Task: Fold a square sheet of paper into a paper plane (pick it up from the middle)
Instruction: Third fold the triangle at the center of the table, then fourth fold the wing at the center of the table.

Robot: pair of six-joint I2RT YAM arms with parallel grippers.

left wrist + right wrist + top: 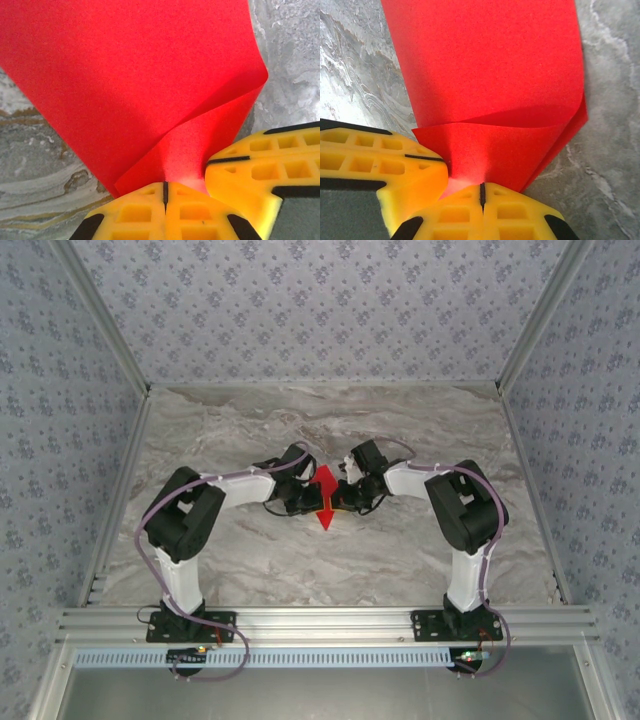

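Top view: we saw both arms bent inward, meeting just below frame centre over the marble table point(300, 430). The red paper sheet point(325, 497) sat btwn the two claws, w/ a pointed end aimed at the bottom edge. We couldn't tell whether it touched the table or hung above it.

Left wrist cam: the left gripper point(165, 189) at bottom centre was fully closed. Its yellow fingers point(135, 215) were pressed together w/ the sheet's lower edge nipped in the seam. The right gripper point(214, 163) sat at the lower right, also closed, its tip against the paper just beside the left one. The paper spread across the upper frame, doubled over w/ a soft rounded bend at the right, not a sharp crease.

Right wrist cam: we saw the same pinch mirrored. The right claw at bottom centre was clamped on the sheet, and the left claw at lower left had its tip against the paper. The rounded bend was at the right edge again.
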